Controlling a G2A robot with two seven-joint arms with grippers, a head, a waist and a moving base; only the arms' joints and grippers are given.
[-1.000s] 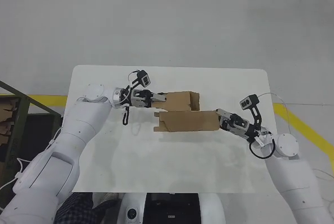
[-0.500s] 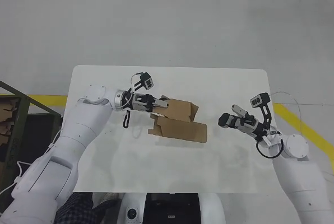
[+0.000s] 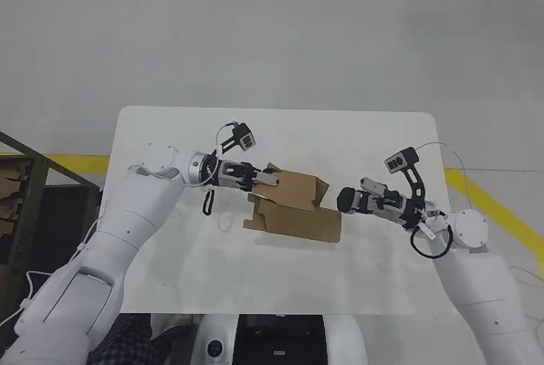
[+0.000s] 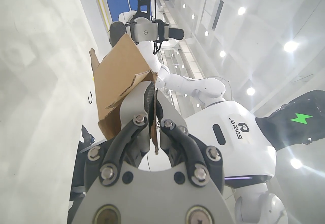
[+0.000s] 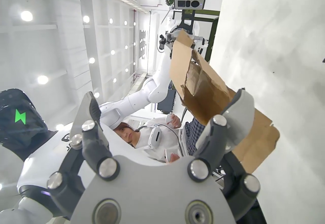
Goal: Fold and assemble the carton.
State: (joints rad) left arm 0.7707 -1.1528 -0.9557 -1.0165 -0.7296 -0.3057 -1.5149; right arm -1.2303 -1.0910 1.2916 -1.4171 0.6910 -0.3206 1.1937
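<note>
A white table [image 3: 162, 265] stands on grey floor [image 3: 272, 55] crossed by a yellow line [image 3: 80, 163], beside a green rack [image 3: 16, 144].

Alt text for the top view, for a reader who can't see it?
A partly folded brown carton, over the middle of a white table, is pinched at one end by the robot's left hand. The right hand is open beside its other end.

The carton [image 4: 116, 75] edge hides inside the left end effector [image 4: 152, 97].
</note>
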